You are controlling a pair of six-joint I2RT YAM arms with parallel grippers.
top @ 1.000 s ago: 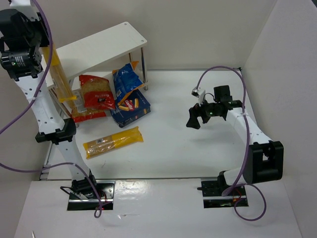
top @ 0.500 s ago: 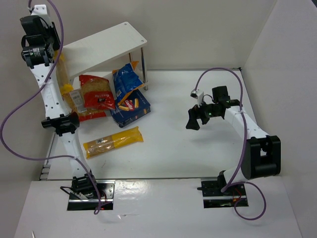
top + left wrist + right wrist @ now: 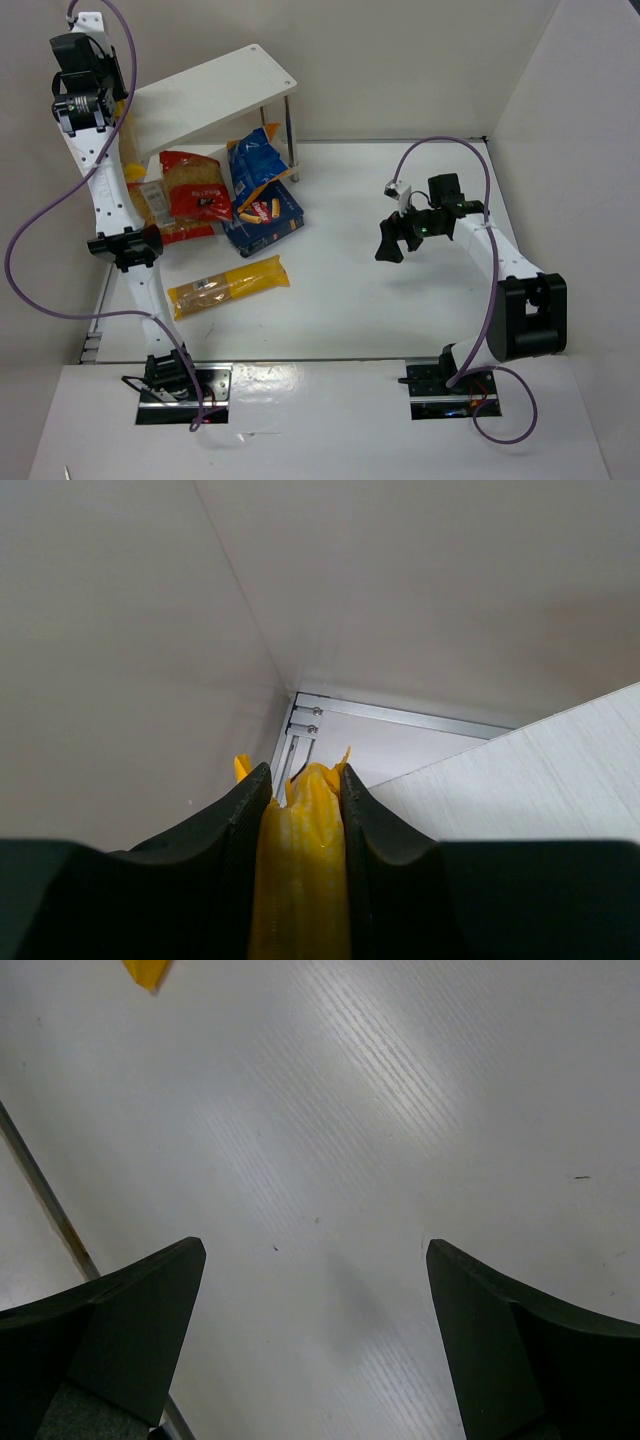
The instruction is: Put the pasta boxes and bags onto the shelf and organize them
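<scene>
My left gripper (image 3: 303,776) is shut on a long yellow spaghetti pack (image 3: 303,870), held at the far left by the wall beside the white shelf (image 3: 205,92). In the top view the raised left arm hides most of that pack (image 3: 136,205). A second yellow spaghetti pack (image 3: 228,286) lies on the table. Red bags (image 3: 195,187), a blue bag (image 3: 255,160) and a dark-blue box (image 3: 268,217) lie at the shelf's front, partly under it. My right gripper (image 3: 392,240) is open and empty over bare table (image 3: 315,1250).
The shelf's board edge (image 3: 530,770) is just right of the held pack, with a metal frame rail (image 3: 400,718) and the wall corner beyond. A yellow pack corner (image 3: 148,970) shows at the top of the right wrist view. Walls close in on the left, back and right.
My left arm has come down and slightly right, carrying the yellow spaghetti pack alongside the shelf's left end. The right arm has barely moved.
</scene>
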